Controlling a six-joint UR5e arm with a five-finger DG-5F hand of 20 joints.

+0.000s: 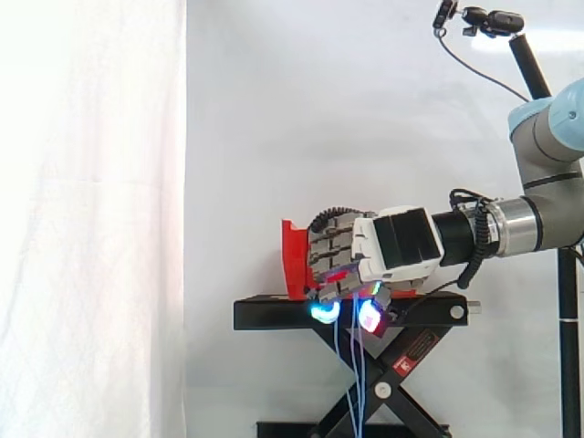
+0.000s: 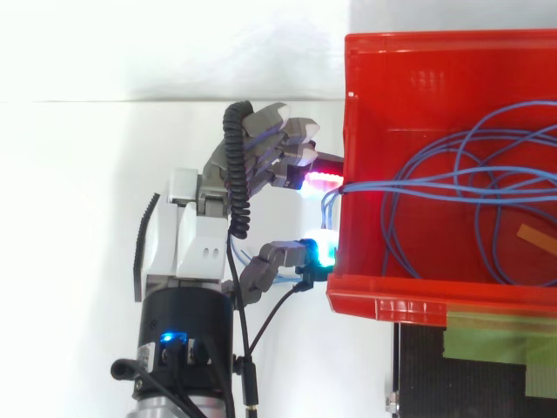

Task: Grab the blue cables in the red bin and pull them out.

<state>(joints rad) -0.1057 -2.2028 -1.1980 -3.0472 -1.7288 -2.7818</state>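
Hand point(image 2: 196, 235): just outside one wall of the red bin point(image 2: 409, 70), fingers curled, the blue cables point(image 2: 452, 174) hanging loose between glowing fingertips point(image 2: 320, 180) and thumb.
Blue cables: mostly looped inside the bin; some strands cross its rim into the hand and hang down in front of the black stand point(image 1: 274, 315).

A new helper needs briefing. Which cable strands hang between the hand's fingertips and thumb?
Find the red bin on the black stand. Blue cables coil inside it. The hanging strands cross its wall into the hand, unlike the rest lying inside.
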